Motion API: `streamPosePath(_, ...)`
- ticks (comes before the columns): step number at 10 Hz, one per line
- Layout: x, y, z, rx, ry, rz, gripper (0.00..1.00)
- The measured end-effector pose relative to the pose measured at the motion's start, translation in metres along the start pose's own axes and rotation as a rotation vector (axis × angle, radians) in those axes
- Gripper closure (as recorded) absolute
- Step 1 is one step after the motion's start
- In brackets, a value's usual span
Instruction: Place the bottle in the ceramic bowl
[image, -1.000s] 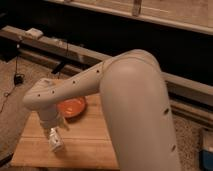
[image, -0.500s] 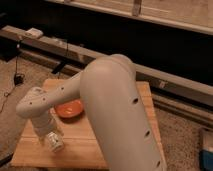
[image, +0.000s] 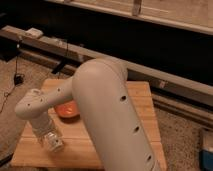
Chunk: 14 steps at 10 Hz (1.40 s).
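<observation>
The orange-red ceramic bowl (image: 66, 110) sits on the wooden table (image: 142, 107), left of centre, partly hidden behind my arm. My gripper (image: 50, 139) is low over the table's front left part, just in front of the bowl. A small pale bottle (image: 54, 144) shows at the gripper's tip, close to the tabletop. I cannot tell whether it is held. My large white arm (image: 110, 110) covers the middle of the table.
A long metal rail (image: 165, 82) runs behind the table. Cables (image: 17, 75) and a black box (image: 33, 33) lie on the carpet at the left. A blue object (image: 206, 150) is at the right edge.
My arm's elbow has swung left and closer to the camera, uncovering the right part of the table. The gripper has stayed near the front left part by the bottle.
</observation>
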<state>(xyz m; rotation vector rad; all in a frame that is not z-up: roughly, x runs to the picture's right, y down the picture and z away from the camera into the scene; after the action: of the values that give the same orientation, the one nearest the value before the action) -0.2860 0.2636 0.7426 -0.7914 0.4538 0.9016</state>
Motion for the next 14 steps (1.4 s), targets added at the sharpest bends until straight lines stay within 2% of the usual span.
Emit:
streamPosePath(4, -0.015, 0.0, 0.012, 0.024, -0.006, -0.011, 0.35)
streamPosePath(5, -0.017, -0.001, 0.014, 0.031, -0.007, -0.012, 0.39)
streamPosePath(8, -0.021, 0.0, 0.015, 0.029, -0.011, -0.022, 0.69)
streamPosePath(9, -0.022, -0.001, 0.008, 0.018, -0.021, -0.02, 0.78)
streamPosePath(10, -0.022, -0.004, -0.006, 0.0, -0.036, -0.015, 0.9)
streamPosePath(11, -0.022, -0.006, -0.02, -0.014, -0.055, -0.009, 0.97)
streamPosePath(14, -0.032, -0.018, -0.066, -0.052, -0.122, 0.015, 1.0)
